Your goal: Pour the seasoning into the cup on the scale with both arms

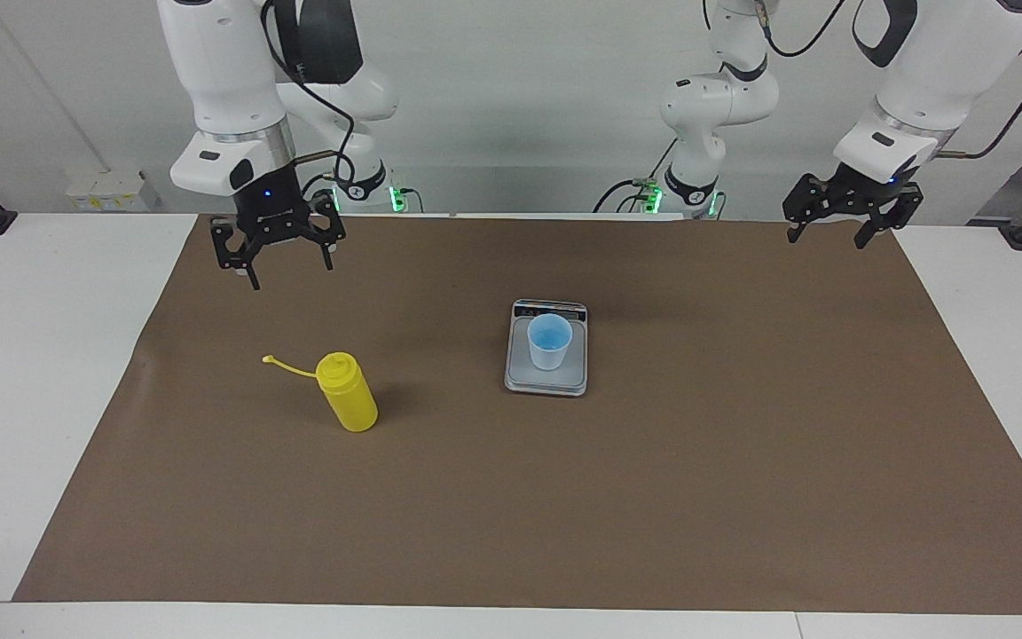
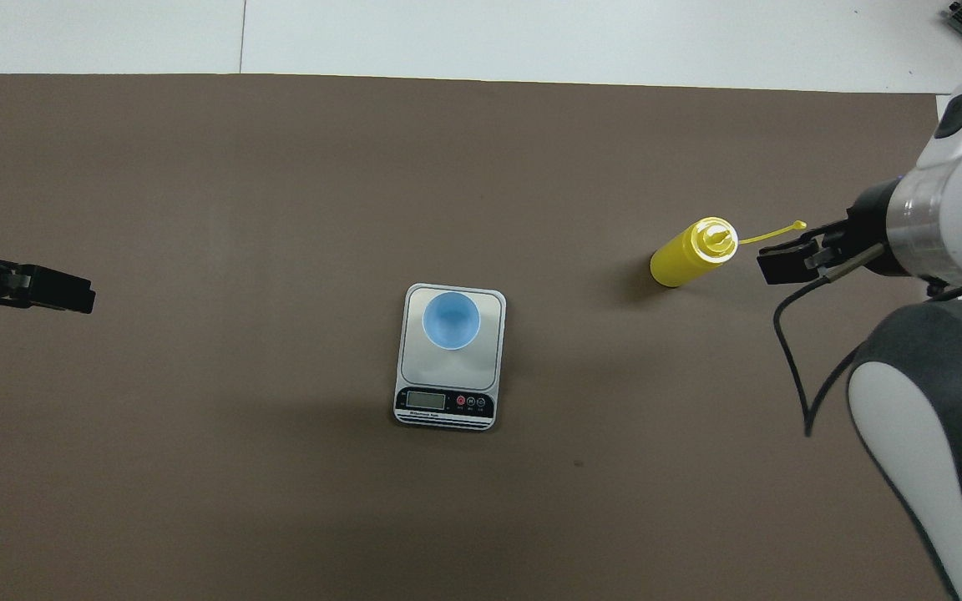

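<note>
The cup [image 1: 550, 341] stands on the scale [image 1: 546, 380]; the seasoning [image 1: 347, 391] stands apart, toward the right arm's end. Both grippers, right [image 1: 279, 257] and left [image 1: 839, 224], hover with jaws apart and empty.

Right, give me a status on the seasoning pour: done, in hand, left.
Done: the light-blue cup stands on the kitchen scale.

In hand: nothing. The right gripper hangs open, up in the air at the right arm's end, the yellow squeeze bottle upright on the brown mat with its cap off on the strap. The left gripper waits open at its own end.

Left: grasping the bottle, carrying it over the cup, pouring.
</note>
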You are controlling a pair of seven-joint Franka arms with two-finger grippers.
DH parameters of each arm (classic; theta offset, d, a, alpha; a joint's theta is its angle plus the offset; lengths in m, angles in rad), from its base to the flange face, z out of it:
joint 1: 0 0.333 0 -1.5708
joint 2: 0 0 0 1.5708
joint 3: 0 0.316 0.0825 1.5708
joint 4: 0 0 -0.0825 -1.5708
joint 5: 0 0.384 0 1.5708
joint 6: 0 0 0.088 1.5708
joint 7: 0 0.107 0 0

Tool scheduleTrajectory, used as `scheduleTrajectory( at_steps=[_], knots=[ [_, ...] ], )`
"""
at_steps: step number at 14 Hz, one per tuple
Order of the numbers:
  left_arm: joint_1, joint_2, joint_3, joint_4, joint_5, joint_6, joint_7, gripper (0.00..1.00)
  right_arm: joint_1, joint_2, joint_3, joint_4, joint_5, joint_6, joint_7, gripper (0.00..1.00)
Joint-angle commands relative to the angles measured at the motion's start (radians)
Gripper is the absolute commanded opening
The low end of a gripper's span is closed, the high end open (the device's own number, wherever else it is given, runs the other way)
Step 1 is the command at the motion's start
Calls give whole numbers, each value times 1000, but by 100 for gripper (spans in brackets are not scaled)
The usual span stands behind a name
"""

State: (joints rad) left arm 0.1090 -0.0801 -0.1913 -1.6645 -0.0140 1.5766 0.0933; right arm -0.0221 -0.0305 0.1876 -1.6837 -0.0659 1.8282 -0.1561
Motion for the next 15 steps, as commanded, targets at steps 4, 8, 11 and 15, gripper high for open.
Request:
scheduleTrajectory(
  at_steps=[4, 8, 11, 15],
  knots=[
    [-6, -23, 12, -37, -7, 23, -9, 100, 31, 11, 6, 27, -23, -136, 455, 100],
    [-3, -24, 12, -38, -17, 20, -7, 100, -2, -14, 0, -30, 38, -135, 377, 100],
    [-3, -23, 13, -37, -21, 17, -10, 100, -41, -19, -2, -40, 87, -145, 369, 100],
    [-5, -24, 13, -40, -21, 20, -12, 100, -38, -22, -2, -45, 86, -139, 372, 100]
  ],
)
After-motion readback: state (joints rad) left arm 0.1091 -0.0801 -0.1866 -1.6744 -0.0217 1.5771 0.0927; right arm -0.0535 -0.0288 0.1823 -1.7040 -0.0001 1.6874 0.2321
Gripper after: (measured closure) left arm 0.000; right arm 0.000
